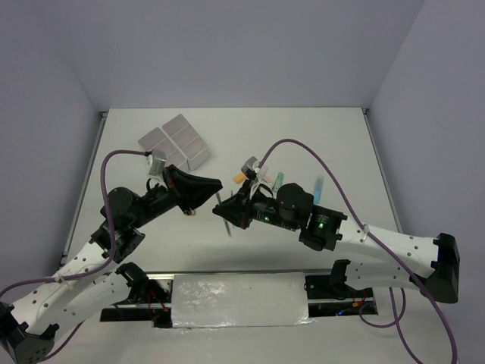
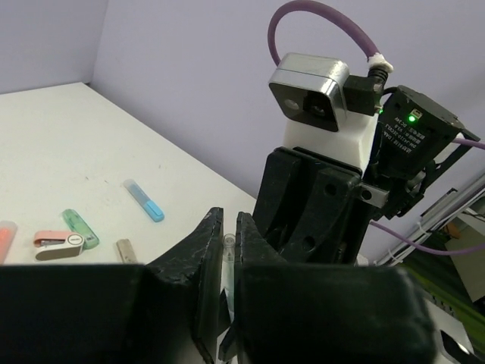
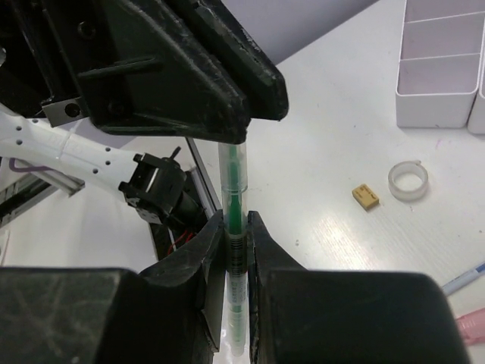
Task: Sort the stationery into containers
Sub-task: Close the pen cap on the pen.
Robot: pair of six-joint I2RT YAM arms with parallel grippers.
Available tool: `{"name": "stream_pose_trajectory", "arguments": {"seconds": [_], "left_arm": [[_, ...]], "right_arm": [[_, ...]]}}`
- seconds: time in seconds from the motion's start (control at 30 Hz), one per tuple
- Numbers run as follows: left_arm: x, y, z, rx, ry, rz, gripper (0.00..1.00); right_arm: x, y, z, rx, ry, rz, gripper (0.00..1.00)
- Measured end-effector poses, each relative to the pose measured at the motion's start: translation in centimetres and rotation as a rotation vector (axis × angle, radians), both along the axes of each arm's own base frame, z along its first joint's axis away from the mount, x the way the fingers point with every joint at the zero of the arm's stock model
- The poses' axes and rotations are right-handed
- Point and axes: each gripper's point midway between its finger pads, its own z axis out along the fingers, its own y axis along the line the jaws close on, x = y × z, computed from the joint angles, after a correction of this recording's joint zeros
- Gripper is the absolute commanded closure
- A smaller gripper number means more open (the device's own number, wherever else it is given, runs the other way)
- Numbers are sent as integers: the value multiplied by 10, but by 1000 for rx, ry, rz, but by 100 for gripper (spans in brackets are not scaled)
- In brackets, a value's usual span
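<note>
Green pen (image 3: 232,171) mid-air, table centre | right gripper (image 3: 235,224) clamped around the middle; left gripper (image 2: 229,235) pinching one end | risk: early release drops it; opposed pull bends it; containers (image 3: 436,110) far left

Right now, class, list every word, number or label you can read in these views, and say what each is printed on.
Small white print on the black housing by the green light: too small to read.
On the green pen and the containers: no text visible.
Nothing legible in any view.
</note>
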Motion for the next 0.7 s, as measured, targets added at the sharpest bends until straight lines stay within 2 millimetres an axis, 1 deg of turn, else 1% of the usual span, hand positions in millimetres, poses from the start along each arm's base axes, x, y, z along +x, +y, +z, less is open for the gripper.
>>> {"name": "stream_pose_trajectory", "arguments": {"seconds": [0.03,0.07,0.1,0.23,0.3,0.5,0.7], "left_arm": [[-1,-1,0,1,-1,-6,90],[-1,-1,0,1,-2,-9,99],[-2,-1,0,4,-4,-13,100],[0,-5,-5,14,6,-23,100],[2,-5,-4,9,5,-21,100],[9,2,0,-50,-18,33,100],[15,7,-5,-84,-25,81,100]], "right_arm": [[1,0,-1,-4,-1,-3,100],[1,-1,-1,-7,-1,-6,100],[1,-1,-2,-10,-4,-8,100],[6,-3,-5,-42,-16,-28,100],[11,-4,-5,-68,-23,-43,100],[22,-1,5,-120,-42,-26,100],[28,3,2,-155,-41,8,100]]}}
